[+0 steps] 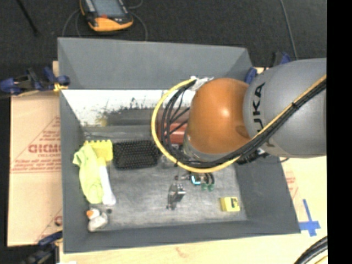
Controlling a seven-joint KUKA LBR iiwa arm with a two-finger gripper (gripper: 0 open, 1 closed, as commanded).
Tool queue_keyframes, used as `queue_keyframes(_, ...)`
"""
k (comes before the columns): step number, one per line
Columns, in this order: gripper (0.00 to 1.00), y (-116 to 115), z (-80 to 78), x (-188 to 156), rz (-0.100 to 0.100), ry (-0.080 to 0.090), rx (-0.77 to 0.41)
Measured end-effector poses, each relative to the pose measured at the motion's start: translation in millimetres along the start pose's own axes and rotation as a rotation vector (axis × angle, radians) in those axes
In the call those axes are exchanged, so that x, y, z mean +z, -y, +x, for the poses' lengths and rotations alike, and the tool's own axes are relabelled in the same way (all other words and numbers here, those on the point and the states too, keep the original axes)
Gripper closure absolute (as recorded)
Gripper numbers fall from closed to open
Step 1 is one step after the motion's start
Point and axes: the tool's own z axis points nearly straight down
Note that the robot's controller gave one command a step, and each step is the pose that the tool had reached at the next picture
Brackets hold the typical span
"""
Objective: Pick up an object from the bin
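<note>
Gripper (176,196) hangs below the arm's orange cover (217,120), low over bare floor at the near middle of the grey metal bin (258,202). We cannot tell how far it is open, nor whether it has hold of anything. Nearest to it we see a small green-teal piece (203,182), just to the right, and a small yellow block (229,204) farther right. A black bristly brush (135,154) lies to the far left.

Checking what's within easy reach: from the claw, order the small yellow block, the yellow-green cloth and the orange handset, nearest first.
1. Small yellow block, right of the claw, on the floor of the bin.
2. Yellow-green cloth, at the bin's left side.
3. Orange handset, outside the bin, top of the view.
</note>
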Motion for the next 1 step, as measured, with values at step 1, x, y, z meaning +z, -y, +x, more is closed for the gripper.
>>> queue_keyframes(1, 0.0, 0.4, -1.8, -4.3, -0.001, 0.008, 0.003)
